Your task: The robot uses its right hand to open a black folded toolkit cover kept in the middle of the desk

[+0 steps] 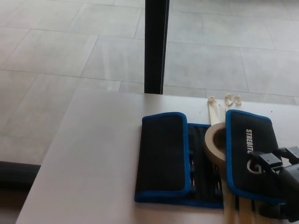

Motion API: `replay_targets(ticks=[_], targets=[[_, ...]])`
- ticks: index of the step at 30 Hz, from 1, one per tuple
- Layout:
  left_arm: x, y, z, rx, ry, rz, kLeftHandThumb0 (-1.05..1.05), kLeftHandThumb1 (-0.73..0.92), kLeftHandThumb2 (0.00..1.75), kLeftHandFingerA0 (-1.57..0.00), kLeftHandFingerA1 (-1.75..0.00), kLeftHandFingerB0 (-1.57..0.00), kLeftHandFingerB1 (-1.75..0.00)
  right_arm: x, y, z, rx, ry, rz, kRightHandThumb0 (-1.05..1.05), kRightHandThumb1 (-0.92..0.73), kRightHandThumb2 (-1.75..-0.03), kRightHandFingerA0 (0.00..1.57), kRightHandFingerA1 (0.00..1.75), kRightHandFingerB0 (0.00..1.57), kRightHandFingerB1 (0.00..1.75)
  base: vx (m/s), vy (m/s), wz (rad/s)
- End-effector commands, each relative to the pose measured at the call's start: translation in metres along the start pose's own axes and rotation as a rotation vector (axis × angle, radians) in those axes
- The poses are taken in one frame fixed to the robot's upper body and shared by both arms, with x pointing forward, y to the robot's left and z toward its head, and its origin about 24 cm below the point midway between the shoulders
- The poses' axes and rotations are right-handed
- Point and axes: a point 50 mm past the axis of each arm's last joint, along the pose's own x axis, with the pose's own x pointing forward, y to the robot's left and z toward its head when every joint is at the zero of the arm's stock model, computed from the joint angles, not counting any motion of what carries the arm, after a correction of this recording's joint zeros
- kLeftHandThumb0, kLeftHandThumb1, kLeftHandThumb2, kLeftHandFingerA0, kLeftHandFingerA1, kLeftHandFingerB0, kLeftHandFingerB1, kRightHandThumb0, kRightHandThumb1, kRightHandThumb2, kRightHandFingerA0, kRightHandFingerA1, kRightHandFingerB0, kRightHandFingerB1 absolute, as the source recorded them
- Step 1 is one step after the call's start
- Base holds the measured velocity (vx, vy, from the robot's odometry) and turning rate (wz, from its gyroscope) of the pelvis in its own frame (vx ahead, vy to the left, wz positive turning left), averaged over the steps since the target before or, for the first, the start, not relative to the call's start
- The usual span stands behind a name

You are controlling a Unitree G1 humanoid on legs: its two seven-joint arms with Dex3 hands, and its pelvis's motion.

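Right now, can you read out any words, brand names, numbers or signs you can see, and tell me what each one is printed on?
"STREBITO" as best it reads, in white capitals running lengthwise on the right flap of the black toolkit cover; the last letters are blurred.
A round white logo mark below that word, partly hidden by the right hand: not readable.
The tape roll and the desk show no text.

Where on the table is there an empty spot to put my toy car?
The biggest bare patch is the left part of the desk, between its left edge and the toolkit cover. A narrower strip runs behind the cover, up to the black post. The right side is crowded: tape roll, white straps and the right hand on the cover's right flap.
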Motion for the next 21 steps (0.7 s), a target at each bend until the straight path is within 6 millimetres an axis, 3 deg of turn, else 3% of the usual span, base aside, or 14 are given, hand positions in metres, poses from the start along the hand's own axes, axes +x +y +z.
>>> replay_targets(ticks=[1, 5, 7, 10, 11, 12, 13, 14, 15, 16, 17, 19, 20, 21], targets=[[-0.001, 0.006, 0.004, -0.006, -0.015, 0.016, -0.91, 0.88, 0.67, -0.34, -0.55, -0.30, -0.40, -0.006, 0.000, -0.025, -0.152, 0.064, -0.150, -0.42, -0.62, -0.59, 0.31, 0.55, 0.33, 0.33, 0.00, 0.000, 0.00], [-0.001, 0.005, 0.005, 0.016, -0.014, 0.020, -0.92, 0.87, 0.66, -0.33, -0.55, -0.30, -0.39, -0.006, 0.002, -0.024, -0.166, 0.060, -0.164, -0.42, -0.64, -0.59, 0.33, 0.54, 0.28, 0.32, 0.00, 0.000, 0.00], [-0.001, 0.005, 0.005, 0.000, -0.014, 0.019, -0.98, 0.71, 0.82, -0.33, -0.58, -0.25, -0.43, -0.003, 0.003, -0.020, -0.178, 0.056, -0.179, -0.43, -0.64, -0.59, 0.37, 0.55, 0.28, 0.31, 0.00, 0.000, 0.00], [0.000, 0.005, 0.006, 0.015, -0.011, 0.019, -0.98, 0.75, 0.78, -0.32, -0.56, -0.25, -0.42, 0.000, 0.004, -0.014, -0.170, 0.039, -0.209, -0.42, -0.62, -0.59, 0.42, 0.55, 0.30, 0.32, 0.00, 0.000, 0.00], [0.000, 0.005, 0.006, 0.012, -0.014, 0.011, -0.93, 0.87, 0.67, -0.31, -0.54, -0.28, -0.39, 0.001, 0.003, -0.011, -0.168, 0.036, -0.219, -0.42, -0.64, -0.60, 0.44, 0.57, 0.30, 0.32, 0.00, 0.000, 0.00], [0.000, 0.005, 0.007, 0.026, -0.014, 0.013, -0.97, 0.77, 0.77, -0.31, -0.55, -0.26, -0.41, 0.003, 0.003, -0.008, -0.146, 0.031, -0.222, -0.41, -0.65, -0.61, 0.45, 0.58, 0.30, 0.32, 0.00, 0.000, 0.00], [0.000, 0.005, 0.007, 0.026, -0.019, 0.010, -0.95, 0.87, 0.67, -0.33, -0.57, -0.29, -0.40, 0.004, 0.002, -0.004, -0.122, 0.018, -0.243, -0.39, -0.65, -0.60, 0.64, 0.79, 0.33, 0.32, 0.00, 0.000, 0.00], [-0.001, 0.005, 0.007, 0.022, -0.020, 0.009, -0.98, 0.75, 0.76, -0.33, -0.58, -0.27, -0.43, 0.006, 0.001, -0.002, -0.109, 0.012, -0.255, -0.39, -0.67, -0.61, 0.73, 1.07, 0.33, 0.32, 0.00, 0.000, 0.00], [-0.001, 0.005, 0.007, 0.016, -0.019, 0.010, -0.98, 0.75, 0.76, -0.33, -0.58, -0.27, -0.43, 0.006, 0.001, 0.000, -0.106, 0.010, -0.260, -0.39, -0.67, -0.61, 0.73, 1.07, 0.33, 0.32, 0.00, 0.000, 0.00], [0.000, 0.005, 0.007, 0.016, -0.018, 0.008, -0.94, 0.88, 0.67, -0.33, -0.56, -0.28, -0.40, 0.007, 0.001, 0.002, -0.095, 0.006, -0.262, -0.45, -0.59, -0.86, 0.93, 1.12, 0.27, 0.46, 0.00, 0.000, 0.00], [-0.001, 0.005, 0.007, 0.016, -0.018, 0.006, -0.93, 0.88, 0.67, -0.33, -0.55, -0.27, -0.39, 0.008, 0.000, 0.006, -0.058, -0.003, -0.273, -0.37, -0.70, -0.62, 0.94, 1.31, 0.34, 0.35, 0.00, 0.000, 0.00], [-0.001, 0.006, 0.006, 0.012, -0.020, 0.011, -0.93, 0.87, 0.66, -0.33, -0.55, -0.28, -0.39, 0.010, -0.002, 0.010, 0.013, -0.003, -0.304, -0.38, -0.73, -0.63, 0.94, 1.47, 0.36, 0.36, 0.00, 0.000, 0.00], [-0.001, 0.007, 0.007, 0.000, -0.020, 0.018, -0.95, 0.75, 0.76, -0.33, -0.57, -0.27, -0.43, 0.011, -0.002, 0.013, 0.041, 0.009, -0.307, -0.39, -0.74, -0.66, 0.97, 1.51, 0.34, 0.37, 0.00, 0.000, 0.00], [-0.001, 0.006, 0.007, 0.015, -0.018, 0.013, -0.96, 0.75, 0.76, -0.33, -0.58, -0.27, -0.43, 0.011, -0.002, 0.015, 0.040, 0.025, -0.314, -0.47, -0.57, -0.93, 1.15, 1.35, 0.27, 0.51, 0.00, 0.000, 0.00]])
